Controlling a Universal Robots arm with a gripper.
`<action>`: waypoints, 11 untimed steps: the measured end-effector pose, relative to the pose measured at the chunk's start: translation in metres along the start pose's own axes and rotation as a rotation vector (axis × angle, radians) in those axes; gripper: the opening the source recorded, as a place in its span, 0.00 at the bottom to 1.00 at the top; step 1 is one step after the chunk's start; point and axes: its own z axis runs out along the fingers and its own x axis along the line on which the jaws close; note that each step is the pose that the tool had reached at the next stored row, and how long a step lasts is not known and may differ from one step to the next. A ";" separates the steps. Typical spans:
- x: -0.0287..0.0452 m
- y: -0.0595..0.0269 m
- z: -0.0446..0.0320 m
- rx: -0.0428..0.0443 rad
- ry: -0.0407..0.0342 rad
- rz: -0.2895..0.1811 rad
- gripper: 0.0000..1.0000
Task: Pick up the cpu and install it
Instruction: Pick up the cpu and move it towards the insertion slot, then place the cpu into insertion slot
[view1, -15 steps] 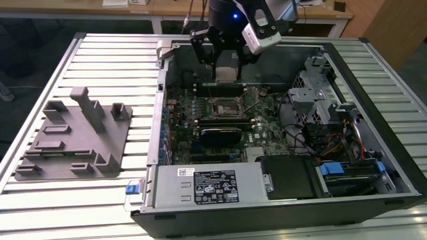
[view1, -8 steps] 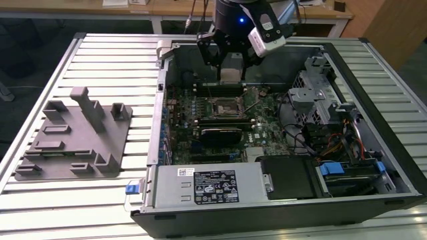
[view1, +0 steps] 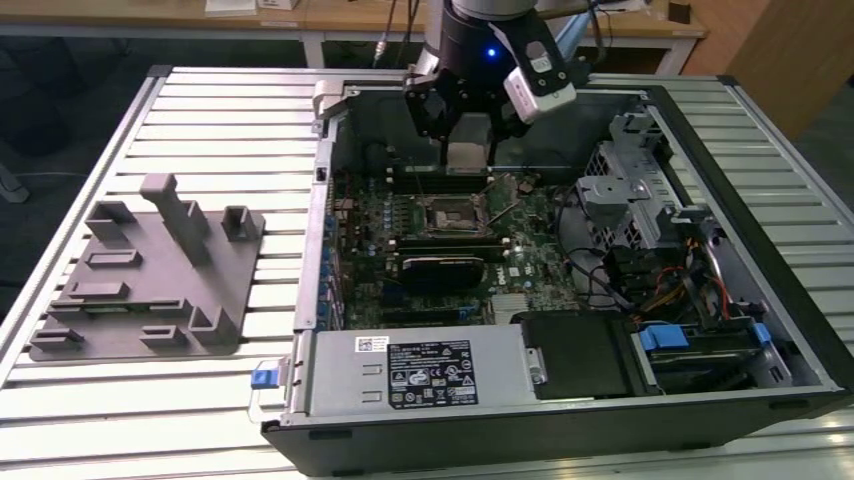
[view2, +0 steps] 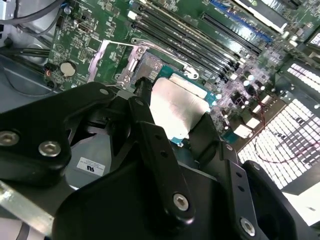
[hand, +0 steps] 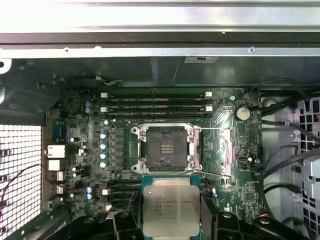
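Observation:
My gripper (view1: 467, 140) hangs inside the open computer case, shut on the cpu (view1: 467, 155), a flat square chip with a silver top. In the first wrist view the cpu (hand: 171, 205) sits between two black fingers (hand: 209, 216), held in the air just short of the motherboard socket (hand: 165, 148). The socket stands bare, its load plate (hand: 220, 152) swung open to one side. In the second wrist view the cpu (view2: 177, 107) is clamped by the fingers (view2: 150, 132) above the board, with the socket (view2: 145, 65) beyond it. In the exterior view the socket (view1: 447, 213) lies below and nearer than the gripper.
The black case (view1: 747, 330) lies open on a slatted metal table (view1: 200, 110). Memory slots (hand: 156, 102) run beside the socket. A power supply (view1: 414, 370), drive cages (view1: 641, 190) and loose cables (view1: 667, 290) crowd the case. A grey plastic fixture (view1: 147, 270) stands at the exterior view's left.

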 end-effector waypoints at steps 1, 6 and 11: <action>-0.0001 0.0004 0.0009 0.0000 0.0006 0.000 0.54; -0.0005 0.0005 0.0011 0.0000 0.0006 0.000 0.54; -0.0005 0.0005 0.0010 0.0000 0.0007 0.000 0.54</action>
